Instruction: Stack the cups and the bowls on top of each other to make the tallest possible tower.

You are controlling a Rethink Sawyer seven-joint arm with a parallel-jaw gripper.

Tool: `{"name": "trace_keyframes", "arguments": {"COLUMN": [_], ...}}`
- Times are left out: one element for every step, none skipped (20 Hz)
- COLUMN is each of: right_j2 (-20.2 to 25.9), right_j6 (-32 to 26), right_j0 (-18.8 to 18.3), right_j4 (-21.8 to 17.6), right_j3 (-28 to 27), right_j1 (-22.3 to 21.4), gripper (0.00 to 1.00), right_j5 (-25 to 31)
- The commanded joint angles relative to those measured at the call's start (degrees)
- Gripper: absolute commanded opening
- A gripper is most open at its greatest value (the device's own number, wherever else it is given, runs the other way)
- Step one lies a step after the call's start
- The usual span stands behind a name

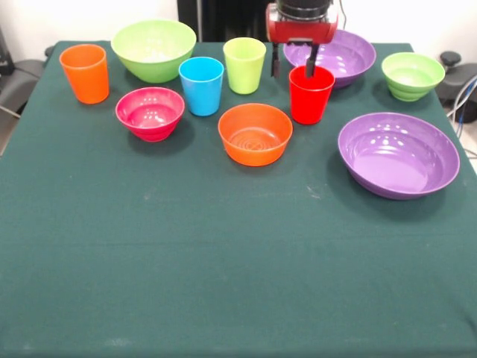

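Nearest on the green-clothed table [223, 283]: large purple bowl [399, 154] at right, orange bowl [255, 133] centre, pink bowl [150, 112] left. Behind these: orange cup [84, 72] far left, sky blue cup [201, 85], lime green cup [244, 65], red cup [311, 94]. Farthest back: large lime green bowl [153, 49], second purple bowl [339, 56], small green bowl [412, 75]. Red and black gripper [292, 66] reaching straight down from the top edge, jaws spread, one dark finger inside the red cup's rim, the other outside it. Nothing stacked. No readable writing.
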Motion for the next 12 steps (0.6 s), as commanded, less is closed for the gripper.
{"name": "trace_keyframes", "arguments": {"right_j2": [5.1, 5.1, 5.3, 5.4, 5.6, 5.8, 5.9, 5.9, 5.9, 6.1, 6.2, 6.2], "right_j6": [3.8, 3.9, 3.9, 3.9, 3.9, 3.8, 3.8, 3.8, 3.8, 3.8, 3.7, 3.8], "right_j0": [-0.5, -0.5, -0.6, -0.7, -0.8, -0.9, -1.0, -1.0, -1.1, -1.2, -1.4, -1.4], "right_j4": [0.5, 0.4, 0.4, 0.4, 0.5, 0.5, 0.5, 0.5, 0.6, 0.5, 0.6, 0.6], "right_j3": [-9.7, -9.8, -10.1, -10.6, -10.9, -11.4, -11.7, -12.0, -12.5, -12.8, -13.0, -13.2], "right_j1": [5.2, 5.3, 5.6, 5.9, 6.2, 6.5, 6.8, 7.0, 7.4, 7.6, 8.0, 8.3], "gripper": [1.00, 1.00, 1.00, 1.00, 1.00, 1.00, 1.00, 1.00, 1.00, 1.00, 1.00, 1.00], "right_j5": [6.3, 6.2, 6.3, 6.4, 6.5, 6.7, 6.7, 6.8, 6.8, 6.8, 6.9, 6.9]}}
